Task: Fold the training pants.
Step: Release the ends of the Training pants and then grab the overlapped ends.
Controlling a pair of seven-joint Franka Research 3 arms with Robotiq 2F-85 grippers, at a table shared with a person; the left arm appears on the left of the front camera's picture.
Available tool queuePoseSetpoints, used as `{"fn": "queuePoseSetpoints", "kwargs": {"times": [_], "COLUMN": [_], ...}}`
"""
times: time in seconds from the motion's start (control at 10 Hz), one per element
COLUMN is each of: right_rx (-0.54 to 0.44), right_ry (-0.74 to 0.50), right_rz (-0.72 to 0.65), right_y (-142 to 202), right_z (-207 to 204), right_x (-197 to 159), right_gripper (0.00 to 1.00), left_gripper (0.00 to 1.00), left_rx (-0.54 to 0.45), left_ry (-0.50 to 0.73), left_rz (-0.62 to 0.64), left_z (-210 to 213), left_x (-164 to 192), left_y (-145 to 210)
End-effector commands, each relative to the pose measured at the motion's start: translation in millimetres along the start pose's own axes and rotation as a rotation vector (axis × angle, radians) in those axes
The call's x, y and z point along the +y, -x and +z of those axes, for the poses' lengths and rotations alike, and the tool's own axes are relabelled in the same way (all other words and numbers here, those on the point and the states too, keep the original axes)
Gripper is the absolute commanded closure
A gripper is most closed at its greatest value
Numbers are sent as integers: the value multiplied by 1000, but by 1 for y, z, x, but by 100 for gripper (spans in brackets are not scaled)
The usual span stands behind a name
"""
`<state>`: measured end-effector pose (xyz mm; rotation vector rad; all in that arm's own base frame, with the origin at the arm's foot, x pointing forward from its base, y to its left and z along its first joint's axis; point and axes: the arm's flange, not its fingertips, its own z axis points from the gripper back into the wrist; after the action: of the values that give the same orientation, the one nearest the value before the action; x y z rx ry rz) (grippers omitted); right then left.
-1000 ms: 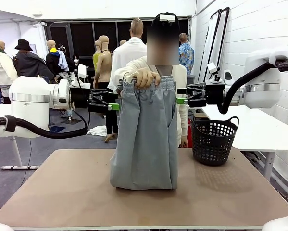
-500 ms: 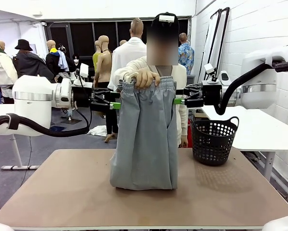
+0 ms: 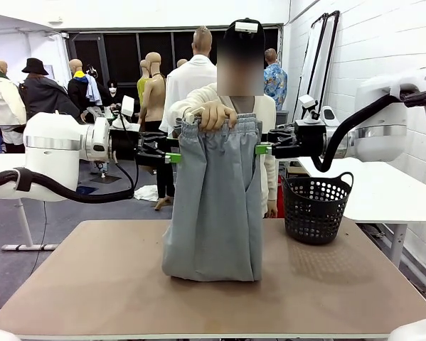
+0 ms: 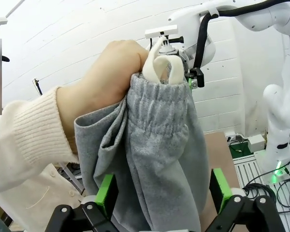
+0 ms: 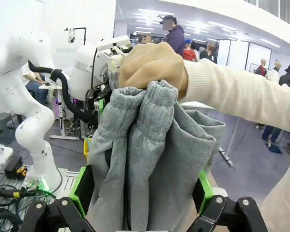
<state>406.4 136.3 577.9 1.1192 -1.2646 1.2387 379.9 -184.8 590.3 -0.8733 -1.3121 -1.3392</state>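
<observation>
A person at the far side holds the light grey training pants (image 3: 216,206) up by the gathered waistband in a hand (image 3: 214,114), and the leg ends rest on the table (image 3: 92,284). My left gripper (image 3: 171,157) stands open at the pants' left edge just below the waistband. My right gripper (image 3: 262,149) stands open at the right edge, at the same height. In the left wrist view the grey fabric (image 4: 164,159) hangs between the green pads (image 4: 106,193) of the left gripper (image 4: 163,193). In the right wrist view the pants (image 5: 145,145) likewise lie between the spread fingers (image 5: 81,189) of the right gripper (image 5: 142,191).
A black perforated basket (image 3: 317,209) stands at the table's far right. The person's cream sleeve (image 5: 232,92) reaches above the right gripper. A white table (image 3: 369,188) stands farther right.
Both grippers have moved inward toward the hanging pants, the left one rightward and the right one leftward, until their pads reach the fabric's edges. The pants and the hand stay still.
</observation>
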Motion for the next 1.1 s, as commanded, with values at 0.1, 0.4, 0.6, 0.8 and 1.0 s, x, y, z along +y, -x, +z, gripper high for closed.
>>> {"fn": "queuePoseSetpoints", "kwargs": {"times": [0.1, 0.4, 0.6, 0.8, 1.0], "right_rx": [18, 32, 42, 48, 57], "right_ry": [-34, -39, -39, -46, -53], "right_rz": [-11, -7, -3, -8, -9], "right_y": [-7, -8, -10, -10, -11], "right_z": [-3, -9, -13, -18, -22], "right_x": [-4, -5, -5, -7, -7], "right_gripper": [0, 0, 0, 0, 0], "left_gripper": [0, 0, 0, 0, 0], "left_rx": [-11, -2, 11, 23, 22], "left_ry": [22, -14, -41, -77, -128], "left_rz": [21, 22, 18, 23, 37], "left_z": [-7, -9, -2, 12, 30], "left_x": [5, 9, 2, -11, -20], "left_y": [-5, -3, -7, -7, -1]}}
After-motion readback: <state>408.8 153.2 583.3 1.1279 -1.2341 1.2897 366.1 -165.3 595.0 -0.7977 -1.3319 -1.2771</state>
